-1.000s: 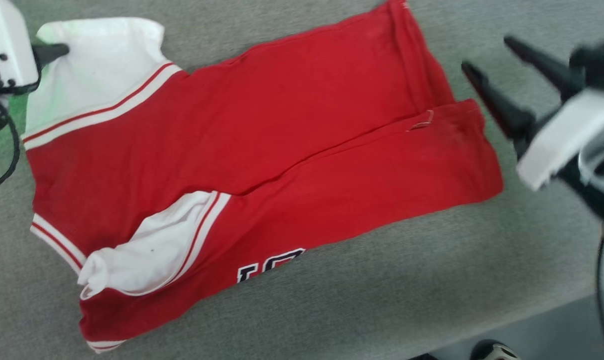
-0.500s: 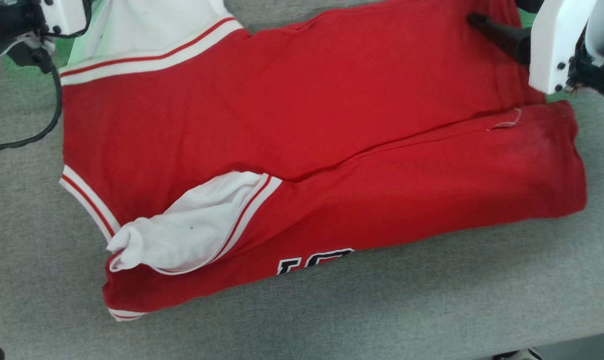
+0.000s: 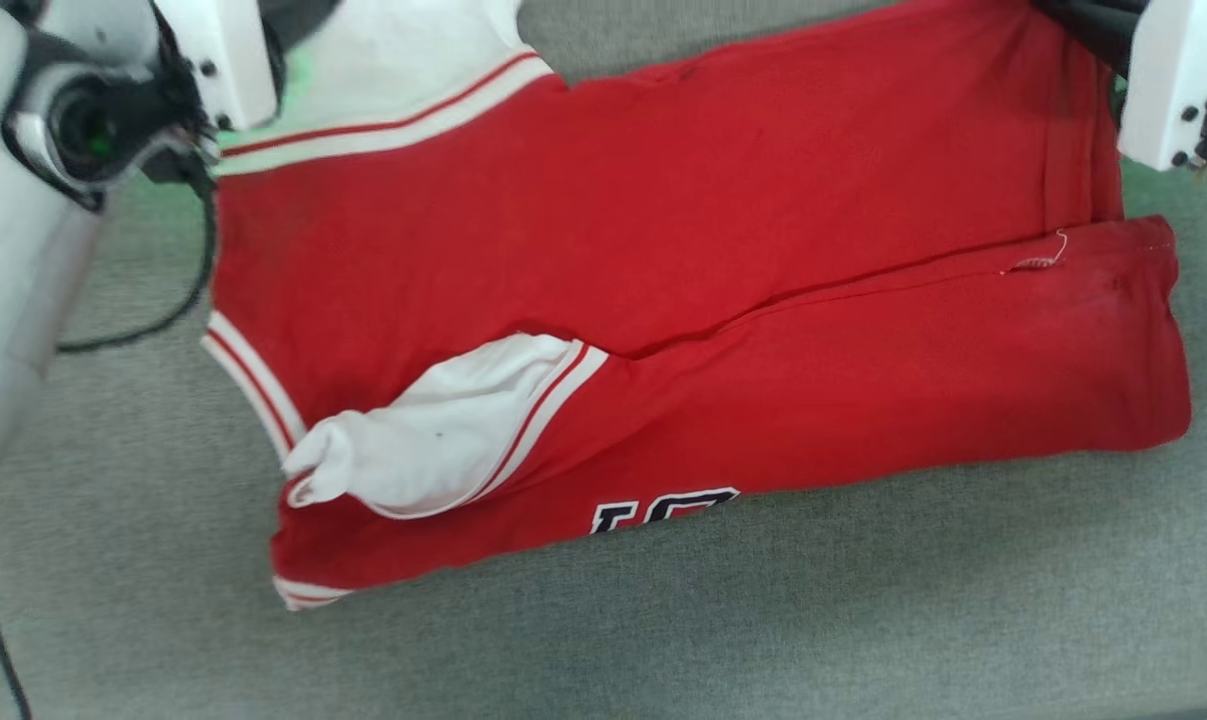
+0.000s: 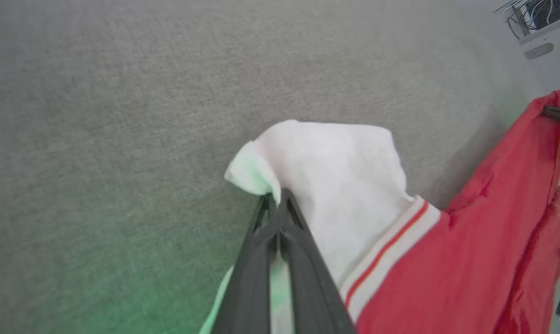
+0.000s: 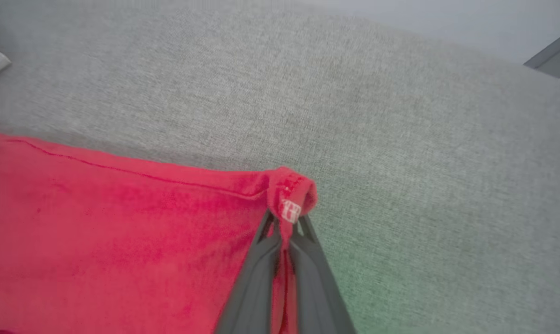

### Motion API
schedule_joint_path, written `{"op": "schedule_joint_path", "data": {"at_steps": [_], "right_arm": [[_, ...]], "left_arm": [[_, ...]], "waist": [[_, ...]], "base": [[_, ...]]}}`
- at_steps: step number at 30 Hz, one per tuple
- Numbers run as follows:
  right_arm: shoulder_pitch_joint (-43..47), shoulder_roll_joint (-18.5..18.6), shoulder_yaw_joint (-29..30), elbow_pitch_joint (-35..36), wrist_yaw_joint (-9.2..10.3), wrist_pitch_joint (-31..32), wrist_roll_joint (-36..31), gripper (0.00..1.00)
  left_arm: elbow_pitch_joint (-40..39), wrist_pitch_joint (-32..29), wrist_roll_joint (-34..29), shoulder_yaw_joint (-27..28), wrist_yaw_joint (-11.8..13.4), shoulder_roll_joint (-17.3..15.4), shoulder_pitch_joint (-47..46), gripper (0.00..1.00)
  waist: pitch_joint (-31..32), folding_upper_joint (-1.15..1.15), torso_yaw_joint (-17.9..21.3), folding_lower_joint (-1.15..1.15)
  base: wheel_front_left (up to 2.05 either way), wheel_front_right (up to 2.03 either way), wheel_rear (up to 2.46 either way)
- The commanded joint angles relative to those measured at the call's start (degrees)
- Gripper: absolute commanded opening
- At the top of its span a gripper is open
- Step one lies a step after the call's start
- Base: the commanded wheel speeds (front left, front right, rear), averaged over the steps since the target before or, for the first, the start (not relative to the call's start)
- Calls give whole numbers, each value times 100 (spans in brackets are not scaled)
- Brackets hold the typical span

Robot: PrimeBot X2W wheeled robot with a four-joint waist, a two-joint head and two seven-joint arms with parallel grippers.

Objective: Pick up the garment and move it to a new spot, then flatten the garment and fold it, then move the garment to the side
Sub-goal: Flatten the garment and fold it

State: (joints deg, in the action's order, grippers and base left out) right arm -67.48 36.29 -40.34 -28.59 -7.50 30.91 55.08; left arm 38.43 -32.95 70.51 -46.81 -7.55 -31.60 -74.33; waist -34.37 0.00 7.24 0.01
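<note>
The garment [image 3: 663, 250], a red jersey with white sleeves and striped trim, lies spread on the grey surface, its near side folded over. A strip of the black number [image 3: 663, 508] shows at the near edge. My left gripper [image 4: 276, 200] is shut on the far white sleeve [image 4: 331, 171] at the head view's upper left, where its white wrist housing [image 3: 213, 60] shows. My right gripper [image 5: 286, 222] is shut on the red hem corner [image 5: 291, 188] with a small white tag, at the head view's upper right, by its white wrist housing [image 3: 1168, 85].
The grey fabric tabletop [image 3: 763, 620] runs wide on the near side and beyond the garment. A black cable [image 3: 163, 310] hangs from the left wrist. A second white sleeve [image 3: 443, 440] lies folded onto the red body.
The right gripper has gone from open beside the hem to the far hem corner and shut on it. The left gripper still holds the sleeve. The head camera has shifted.
</note>
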Motion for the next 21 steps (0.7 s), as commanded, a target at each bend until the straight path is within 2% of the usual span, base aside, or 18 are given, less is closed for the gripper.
{"op": "schedule_joint_path", "data": {"at_steps": [1,7,12,18,21], "right_arm": [[89,59,-11,-20,2,-70,41,0],[611,450,-146,210,2,-395,108,0],[1393,867,-110,580,2,-604,255,0],[2430,1287,132,1040,2,-837,345,0],[2917,1427,362,1223,2,-932,336,0]], "left_arm": [[-108,87,47,0,20,-53,75,0],[-989,813,366,-71,19,-259,692,0],[-1953,1632,415,-245,18,-587,1483,0],[-2832,2546,387,-437,18,-1124,2699,0],[-3151,2943,398,-484,63,-1220,3275,0]], "waist": [[276,0,-137,-1],[887,0,-426,-1],[1318,0,-640,-1],[1635,0,-784,-1],[1712,0,-870,-1]], "base": [[0,0,0],[0,0,0],[0,0,0],[0,0,0],[0,0,0]]}}
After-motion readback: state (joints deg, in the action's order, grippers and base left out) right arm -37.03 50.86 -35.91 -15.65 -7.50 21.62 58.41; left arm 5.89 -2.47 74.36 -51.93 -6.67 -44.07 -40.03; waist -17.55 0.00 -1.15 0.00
